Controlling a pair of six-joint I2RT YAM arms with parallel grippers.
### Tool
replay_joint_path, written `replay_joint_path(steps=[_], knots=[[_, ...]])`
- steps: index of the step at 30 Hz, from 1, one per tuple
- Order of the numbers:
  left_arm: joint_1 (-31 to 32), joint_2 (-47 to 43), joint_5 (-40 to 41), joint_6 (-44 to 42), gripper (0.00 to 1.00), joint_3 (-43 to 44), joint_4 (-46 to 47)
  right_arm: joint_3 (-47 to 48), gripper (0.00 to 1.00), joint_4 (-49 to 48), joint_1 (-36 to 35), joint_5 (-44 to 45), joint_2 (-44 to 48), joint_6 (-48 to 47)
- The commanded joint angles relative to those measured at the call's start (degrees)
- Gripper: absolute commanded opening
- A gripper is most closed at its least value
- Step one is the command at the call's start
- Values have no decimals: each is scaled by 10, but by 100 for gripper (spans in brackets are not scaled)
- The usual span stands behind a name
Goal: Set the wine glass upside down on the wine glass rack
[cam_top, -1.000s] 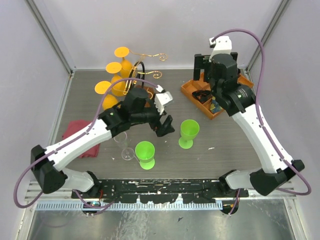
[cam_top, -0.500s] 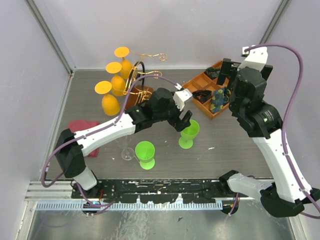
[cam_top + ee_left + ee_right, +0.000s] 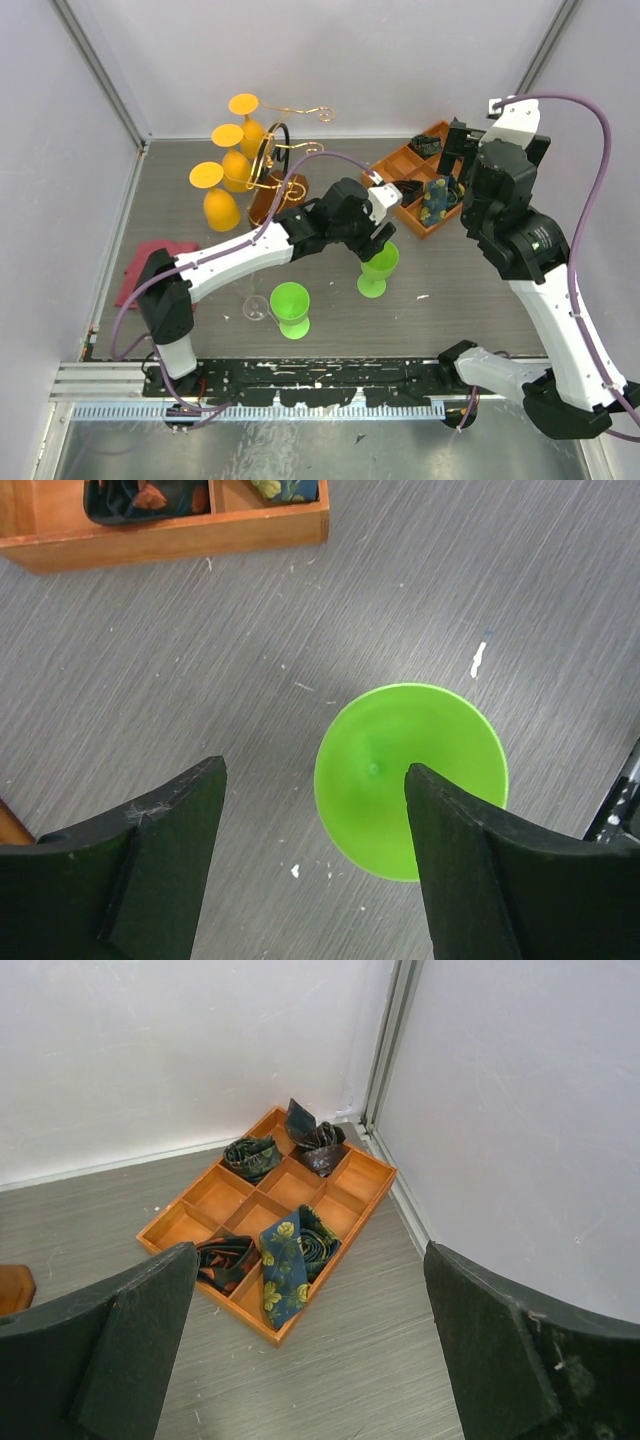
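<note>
Left gripper [image 3: 315,768]: held spread over green glass [image 3: 390,775].
Right gripper [image 3: 310,1252]: held spread above tray [image 3: 218,1192].
Bench [image 3: 150,660]: green glass stood upright, near tray.

Looking down on an orange compartment tray [image 3: 296,1184], three by four, set cornerwise on a grey wood-grain tabletop [image 3: 350,1380] near the corner of two white walls. In its far compartments, a dark rolled tie [image 3: 250,1153] and a dark folded one [image 3: 315,1140]. At its near edge, a blue tie with yellow flowers [image 3: 285,1265]; left of that, a dark orange-patterned tie [image 3: 225,1252]. Below the tray on either side, the wide-parted black fingers [image 3: 120,1350] of the right end effector [image 3: 308,1260]. Far left of the tray, a sliver of brown wood [image 3: 14,1290].
</note>
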State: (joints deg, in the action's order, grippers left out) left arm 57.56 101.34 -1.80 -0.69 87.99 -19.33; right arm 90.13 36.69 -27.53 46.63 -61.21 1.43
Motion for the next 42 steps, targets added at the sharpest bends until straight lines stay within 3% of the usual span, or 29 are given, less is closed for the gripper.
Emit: replay_joint_path(steps=[1,8,17,23,34,42], knots=[[4,15,18,-19,78,26,-54,-2,100,-8,2,16,30,3],[5,25,10,-16,72,17,-62,-12,100,-8,1,15,44,10],[5,31,-17,-15,42,13,-62,-8,100,-10,2,-5,34,19],[5,35,-18,-16,36,11,-61,-8,100,-14,2,-11,32,23],[6,53,-53,-25,12,32,-92,-5,100,-14,2,-17,33,19],[2,45,-44,-27,7,64,-122,-1,100,-14,2,-26,33,16]])
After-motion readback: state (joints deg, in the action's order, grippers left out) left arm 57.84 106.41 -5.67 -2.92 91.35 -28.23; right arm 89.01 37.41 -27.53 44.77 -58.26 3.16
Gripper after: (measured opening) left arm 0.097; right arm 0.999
